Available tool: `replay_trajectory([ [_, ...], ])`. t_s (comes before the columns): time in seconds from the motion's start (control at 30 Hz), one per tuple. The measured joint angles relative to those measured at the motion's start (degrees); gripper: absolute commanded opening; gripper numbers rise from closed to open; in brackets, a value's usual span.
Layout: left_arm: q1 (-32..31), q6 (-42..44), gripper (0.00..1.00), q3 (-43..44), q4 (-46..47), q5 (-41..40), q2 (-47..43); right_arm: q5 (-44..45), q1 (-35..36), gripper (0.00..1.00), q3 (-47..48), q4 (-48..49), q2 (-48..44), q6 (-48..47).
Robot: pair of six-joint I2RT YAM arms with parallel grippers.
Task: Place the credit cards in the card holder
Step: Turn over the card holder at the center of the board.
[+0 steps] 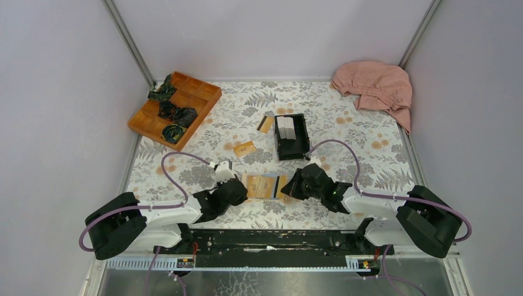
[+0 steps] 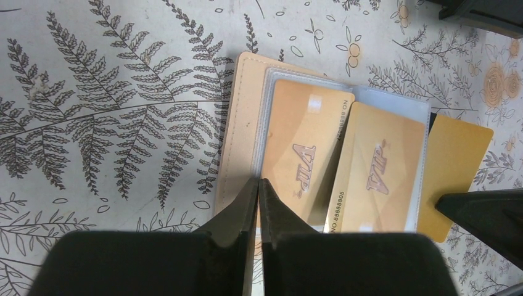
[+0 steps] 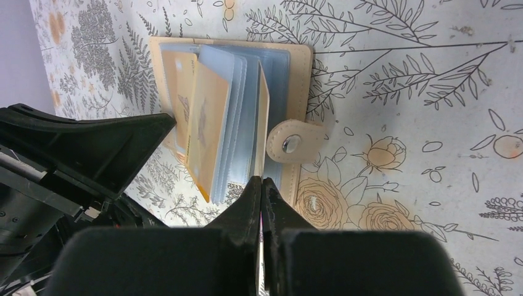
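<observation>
Card holder lying open on the table between both grippers; we see the left gripper closed, pinching its near edge; the right gripper closed on a gold card; 2 credit cards sit in sleeves; 2 loose cards lie near the black box.

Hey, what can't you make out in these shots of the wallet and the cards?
Right wrist view: the card edge the right gripper pinches; its shut fingers cover it.
Left wrist view: the gold card, its lower corner behind the right gripper's finger.
Top view: the card holder, its slots too small to count.
Top view: the dark items in the orange tray, too small to identify.
</observation>
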Motion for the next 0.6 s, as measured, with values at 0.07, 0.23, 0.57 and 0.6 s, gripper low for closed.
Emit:
replay_trajectory([
  [0.07,-0.1,0.0,0.08,0.0,0.0,-0.2,0.1,-0.2,0.0,0.0,-0.3,0.5,0.0,0.3],
  [0.23,-0.4,-0.2,0.08,0.2,0.2,-0.7,0.6,-0.8,0.0,0.0,-0.4,1.2,0.0,0.3],
  [0.57,-0.6,-0.6,0.07,0.6,0.8,-0.9,1.6,-2.2,0.0,0.0,0.1,2.0,1.0,-0.1],
  [0.6,-0.6,-0.7,0.07,0.6,0.9,-0.9,1.7,-2.4,0.0,0.0,0.3,2.0,1.0,-0.3],
])
